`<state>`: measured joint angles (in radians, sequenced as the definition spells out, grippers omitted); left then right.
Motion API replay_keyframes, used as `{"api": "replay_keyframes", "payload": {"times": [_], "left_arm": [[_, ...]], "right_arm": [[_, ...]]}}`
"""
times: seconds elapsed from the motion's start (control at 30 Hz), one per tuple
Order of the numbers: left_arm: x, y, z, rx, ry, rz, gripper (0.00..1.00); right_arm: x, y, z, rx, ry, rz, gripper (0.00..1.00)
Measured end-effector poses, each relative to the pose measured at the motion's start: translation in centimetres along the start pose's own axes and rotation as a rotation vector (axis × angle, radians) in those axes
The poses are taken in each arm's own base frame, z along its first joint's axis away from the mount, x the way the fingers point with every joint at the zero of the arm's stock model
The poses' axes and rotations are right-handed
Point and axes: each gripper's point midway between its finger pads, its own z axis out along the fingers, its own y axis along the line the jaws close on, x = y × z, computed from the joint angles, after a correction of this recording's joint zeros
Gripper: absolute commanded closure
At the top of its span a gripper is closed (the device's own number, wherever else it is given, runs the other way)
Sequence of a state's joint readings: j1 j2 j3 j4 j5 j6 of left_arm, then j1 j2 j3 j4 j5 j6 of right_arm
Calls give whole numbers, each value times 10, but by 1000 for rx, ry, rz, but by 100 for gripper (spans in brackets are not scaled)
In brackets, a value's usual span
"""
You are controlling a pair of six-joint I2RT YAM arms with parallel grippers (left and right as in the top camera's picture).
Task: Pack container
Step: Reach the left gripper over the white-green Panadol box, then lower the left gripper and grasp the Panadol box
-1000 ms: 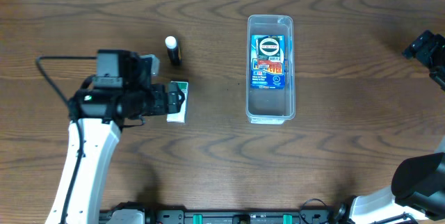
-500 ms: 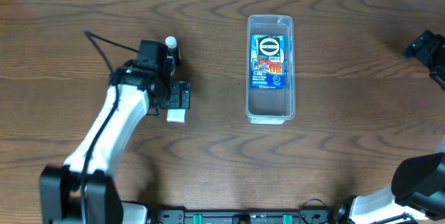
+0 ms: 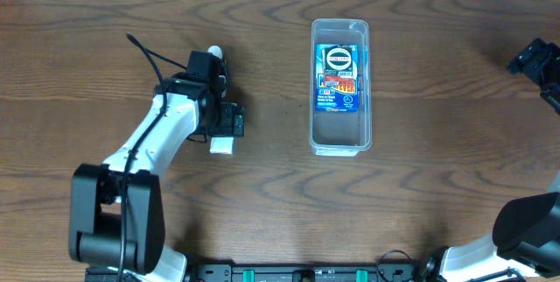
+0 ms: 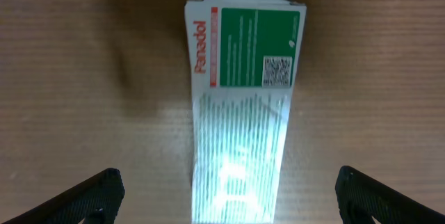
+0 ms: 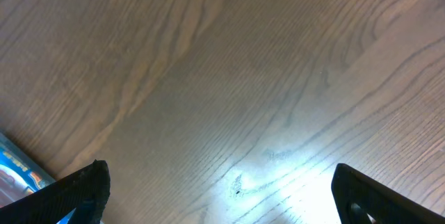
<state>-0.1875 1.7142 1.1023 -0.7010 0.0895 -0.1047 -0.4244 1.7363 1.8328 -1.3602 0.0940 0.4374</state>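
As I read the overhead view, the container [image 3: 340, 133] lies right of centre on the bench [image 3: 420, 203], its long side running far to near. A blue box [image 3: 338, 76] lies flat across its middle, and about the near third is bare plastic. My left hand [image 3: 233, 123] hangs left of the container and well apart from it, over a small carton [image 3: 222, 146]. Only the carton's white near end shows past the hand. A white-capped tube [image 3: 214, 52] stands just beyond, close against the left arm. My right hand [image 3: 535, 58] sits at the far right edge, well away from the container. From up here I cannot judge either hand's opening.

On the left wrist view, the carton lies flat and fills the middle. It is white with a green panel and reads Panadol. My two dark fingers [image 4: 97, 193] sit wide apart at the lower corners. The carton lies between them, and neither finger touches it.

On the right wrist view, I see mostly bare wood. The fingers [image 5: 87, 186] are spread wide with nothing between them. A sliver of blue print shows at the lower left edge.
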Motion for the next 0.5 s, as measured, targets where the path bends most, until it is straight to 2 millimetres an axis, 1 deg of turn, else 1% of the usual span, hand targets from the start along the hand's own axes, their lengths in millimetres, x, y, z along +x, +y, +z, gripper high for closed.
{"api": "replay_keyframes", "payload": {"times": [0.23,0.3,0.5], "left_arm": [[2,1,28,-9,49,-1,2],[2,1,32,-10,55,-1,2],[-3,3,35,-19,37,0,2]], "right_arm": [[0,0,0,0,0,0,1],[0,0,0,0,0,0,1],[0,0,0,0,0,0,1]]}}
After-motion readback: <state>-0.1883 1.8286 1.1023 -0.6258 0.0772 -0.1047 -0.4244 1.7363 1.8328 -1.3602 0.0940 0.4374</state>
